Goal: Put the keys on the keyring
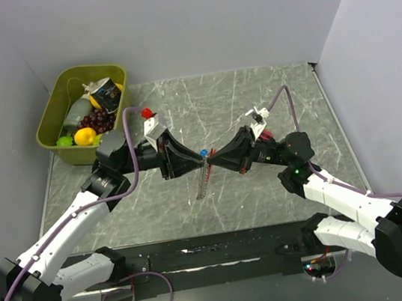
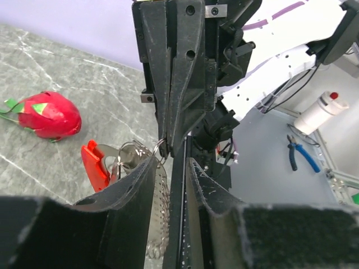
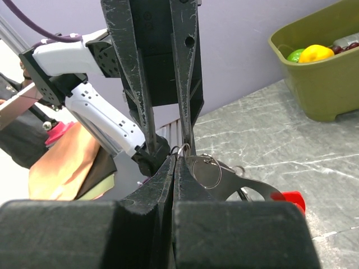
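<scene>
- The right gripper [image 3: 176,162] has its fingers pressed flat together, pinching a small loop of the keyring [image 2: 128,154] at their very tip.
- The left gripper [image 2: 171,168] faces it tip to tip. Its fingers stand a narrow gap apart, and it cannot be told whether they clamp anything.
- The key [image 1: 204,151] shows its blue head exactly where the two tips meet, so neither arm is nearer. The wrist views hide it.
- The keyring's mass lies beside and below the tips: the red clip [image 2: 92,166] to one side, the chain [image 2: 162,216] hanging with its long axis downward.
- Judgement: threading depends on the thin split ring [image 3: 207,171] lying just beside the right tips.
- Materials:
  - The clip is glossy, curved and red.
  - The ring is springy wire.
  - The chain is fine, limp, silvery links.
  - The fingers are scuffed matte black.
</scene>
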